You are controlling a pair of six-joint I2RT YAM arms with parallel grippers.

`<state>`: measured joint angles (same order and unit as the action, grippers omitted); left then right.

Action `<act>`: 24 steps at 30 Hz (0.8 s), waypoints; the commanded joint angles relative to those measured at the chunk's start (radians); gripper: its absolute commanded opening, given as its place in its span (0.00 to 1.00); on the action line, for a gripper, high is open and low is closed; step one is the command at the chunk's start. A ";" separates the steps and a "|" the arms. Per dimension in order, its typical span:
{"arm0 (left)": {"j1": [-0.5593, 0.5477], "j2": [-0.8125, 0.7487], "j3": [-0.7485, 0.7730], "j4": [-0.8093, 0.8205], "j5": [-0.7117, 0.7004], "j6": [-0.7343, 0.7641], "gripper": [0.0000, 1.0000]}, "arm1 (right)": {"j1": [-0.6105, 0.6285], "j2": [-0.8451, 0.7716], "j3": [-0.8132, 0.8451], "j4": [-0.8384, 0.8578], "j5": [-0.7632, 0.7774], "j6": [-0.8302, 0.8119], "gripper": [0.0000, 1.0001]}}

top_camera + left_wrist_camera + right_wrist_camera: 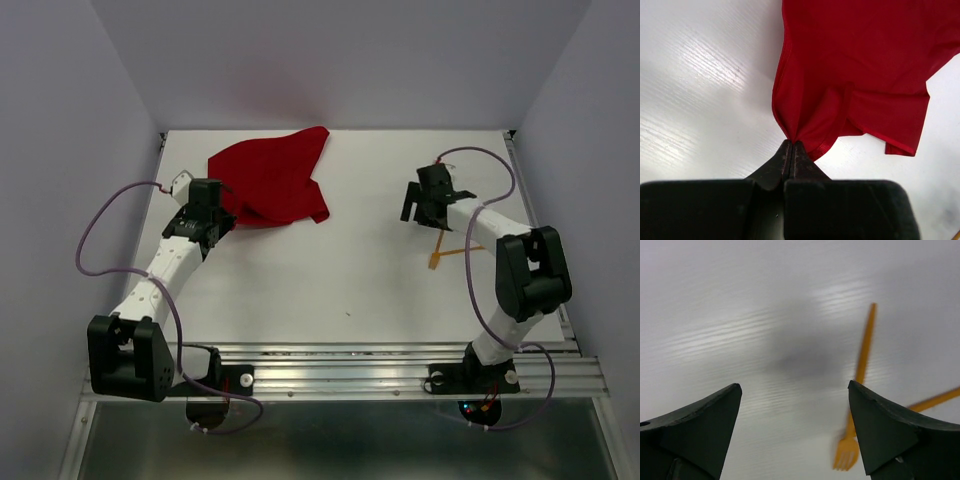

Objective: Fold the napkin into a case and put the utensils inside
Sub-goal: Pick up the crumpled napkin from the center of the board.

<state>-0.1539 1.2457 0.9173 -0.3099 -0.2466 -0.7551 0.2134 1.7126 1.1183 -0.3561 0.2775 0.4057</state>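
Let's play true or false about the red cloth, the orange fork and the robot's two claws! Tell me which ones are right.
1. The left gripper is pinching the red napkin. True.
2. The right gripper is holding the orange fork. False: its jaws are wide open and empty, and the fork lies on the table.
3. The fork and the orange stick are tucked inside the napkin. False: both lie on the bare table on the right, away from the napkin.
4. The napkin is rumpled, not folded neatly. True.
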 commanded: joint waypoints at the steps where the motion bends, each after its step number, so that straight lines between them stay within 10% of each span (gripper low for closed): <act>1: 0.008 -0.009 0.031 -0.015 -0.011 0.025 0.00 | 0.195 0.037 0.118 0.088 -0.055 -0.022 0.93; 24: 0.008 -0.008 0.006 -0.001 0.029 0.051 0.00 | 0.406 0.507 0.449 0.322 -0.196 -0.001 0.59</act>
<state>-0.1486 1.2476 0.9169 -0.3161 -0.2138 -0.7254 0.6102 2.1506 1.4967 -0.0753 0.1059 0.3756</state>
